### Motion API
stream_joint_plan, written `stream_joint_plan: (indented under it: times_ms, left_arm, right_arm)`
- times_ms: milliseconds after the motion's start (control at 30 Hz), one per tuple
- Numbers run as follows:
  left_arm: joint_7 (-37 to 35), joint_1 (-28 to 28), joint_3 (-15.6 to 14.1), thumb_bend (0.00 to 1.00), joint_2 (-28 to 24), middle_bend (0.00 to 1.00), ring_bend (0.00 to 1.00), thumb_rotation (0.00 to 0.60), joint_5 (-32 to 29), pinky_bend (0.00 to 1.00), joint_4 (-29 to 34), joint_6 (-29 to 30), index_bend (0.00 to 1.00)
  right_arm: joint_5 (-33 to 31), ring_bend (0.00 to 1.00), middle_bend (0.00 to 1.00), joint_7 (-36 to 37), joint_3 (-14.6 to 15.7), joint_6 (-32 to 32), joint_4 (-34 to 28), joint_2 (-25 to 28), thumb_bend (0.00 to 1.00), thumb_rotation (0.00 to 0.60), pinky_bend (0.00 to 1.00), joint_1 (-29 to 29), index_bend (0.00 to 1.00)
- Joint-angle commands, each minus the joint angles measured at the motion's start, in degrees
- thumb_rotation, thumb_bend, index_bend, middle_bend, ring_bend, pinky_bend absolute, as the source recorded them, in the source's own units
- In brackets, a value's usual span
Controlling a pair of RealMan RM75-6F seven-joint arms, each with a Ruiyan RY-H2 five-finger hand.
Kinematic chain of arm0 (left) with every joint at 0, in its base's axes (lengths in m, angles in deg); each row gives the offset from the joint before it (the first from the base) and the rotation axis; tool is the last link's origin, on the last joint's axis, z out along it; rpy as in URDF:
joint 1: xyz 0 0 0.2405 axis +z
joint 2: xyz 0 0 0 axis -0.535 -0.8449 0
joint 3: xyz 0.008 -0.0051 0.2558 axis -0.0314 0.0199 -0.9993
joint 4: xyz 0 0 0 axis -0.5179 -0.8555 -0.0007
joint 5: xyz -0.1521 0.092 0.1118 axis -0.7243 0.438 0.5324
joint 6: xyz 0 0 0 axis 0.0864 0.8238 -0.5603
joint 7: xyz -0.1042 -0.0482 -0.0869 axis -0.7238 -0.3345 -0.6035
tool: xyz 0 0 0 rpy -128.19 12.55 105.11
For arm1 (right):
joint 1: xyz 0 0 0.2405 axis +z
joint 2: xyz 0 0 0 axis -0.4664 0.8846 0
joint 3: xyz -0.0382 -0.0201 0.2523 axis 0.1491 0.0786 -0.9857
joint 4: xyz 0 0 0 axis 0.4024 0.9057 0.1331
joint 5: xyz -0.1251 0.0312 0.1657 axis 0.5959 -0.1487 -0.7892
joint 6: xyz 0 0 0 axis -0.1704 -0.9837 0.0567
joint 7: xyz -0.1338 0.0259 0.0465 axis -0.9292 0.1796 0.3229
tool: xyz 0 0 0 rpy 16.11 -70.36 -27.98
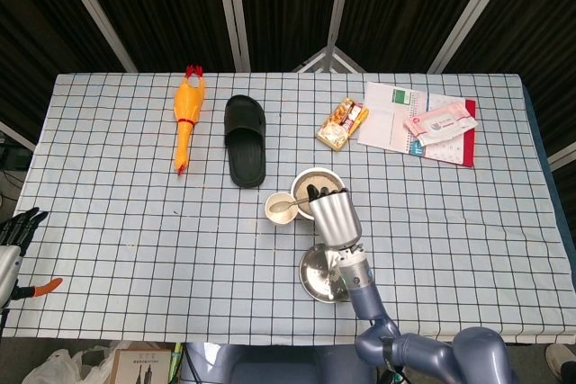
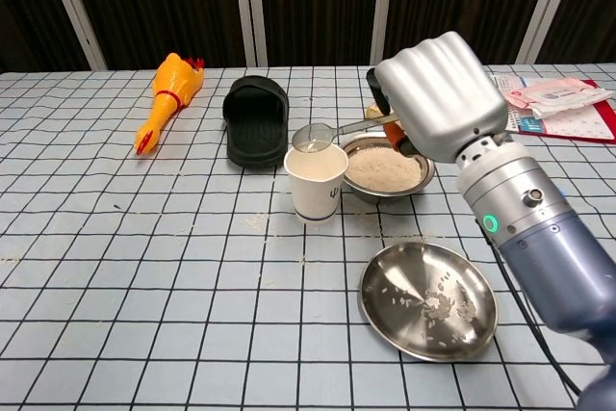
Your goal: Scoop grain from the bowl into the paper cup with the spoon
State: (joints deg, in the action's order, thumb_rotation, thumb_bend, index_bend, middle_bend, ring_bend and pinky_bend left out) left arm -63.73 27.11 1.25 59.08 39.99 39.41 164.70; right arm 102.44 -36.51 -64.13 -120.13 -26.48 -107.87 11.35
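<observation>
A white paper cup (image 2: pixel 316 180) (image 1: pixel 280 209) stands left of a steel bowl (image 2: pixel 386 168) (image 1: pixel 317 177) filled with white grain. My right hand (image 2: pixel 438 95) (image 1: pixel 333 214) grips the handle of a metal spoon (image 2: pixel 316 137) (image 1: pixel 284 205). The spoon's bowl hovers just above the cup's far rim, carrying a little grain. At the bottom-left edge of the head view is my left hand (image 1: pixel 16 229), holding nothing, its dark fingers spread.
An empty steel dish (image 2: pixel 428 299) with a few stray grains lies in front of the bowl. Behind are a black slipper (image 2: pixel 254 119), a yellow rubber chicken (image 2: pixel 167 88), a snack packet (image 1: pixel 342 122), a notebook (image 1: pixel 405 117) and a wipes pack (image 1: pixel 439 120).
</observation>
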Motion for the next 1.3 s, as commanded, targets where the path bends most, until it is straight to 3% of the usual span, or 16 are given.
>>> stream_joint_plan:
  times_ms: [33, 633, 1067, 1300]
  left_arm:
    - [-0.1, 0.0, 0.0, 0.00, 0.0, 0.00, 0.00, 0.600, -0.1, 0.00, 0.0, 0.0, 0.00]
    - [1.2, 0.3, 0.0, 0.00, 0.4, 0.00, 0.00, 0.600, 0.0, 0.00, 0.1, 0.7, 0.00]
    - [2.2, 0.3, 0.1, 0.00, 0.6, 0.00, 0.00, 0.600, -0.7, 0.00, 0.2, 0.4, 0.00]
    - [2.3, 0.3, 0.1, 0.00, 0.6, 0.00, 0.00, 0.600, -0.9, 0.00, 0.3, 0.2, 0.00]
  right_arm:
    - [0.2, 0.99, 0.83, -1.9, 0.2, -0.8, -4.3, 2.4, 0.76, 0.600, 1.00, -1.5, 0.69]
    - [-0.2, 0.99, 0.83, -12.1, 11.8, 2.1, -23.0, 12.0, 0.76, 0.600, 1.00, -12.1, 0.69]
    - [-5.7, 0.99, 0.83, -19.1, 12.5, 6.1, -27.4, 14.3, 0.76, 0.600, 1.00, -15.4, 0.69]
    - [-8.7, 0.99, 0.83, -22.1, 11.9, 7.3, -28.7, 14.9, 0.75, 0.600, 1.00, -16.4, 0.60]
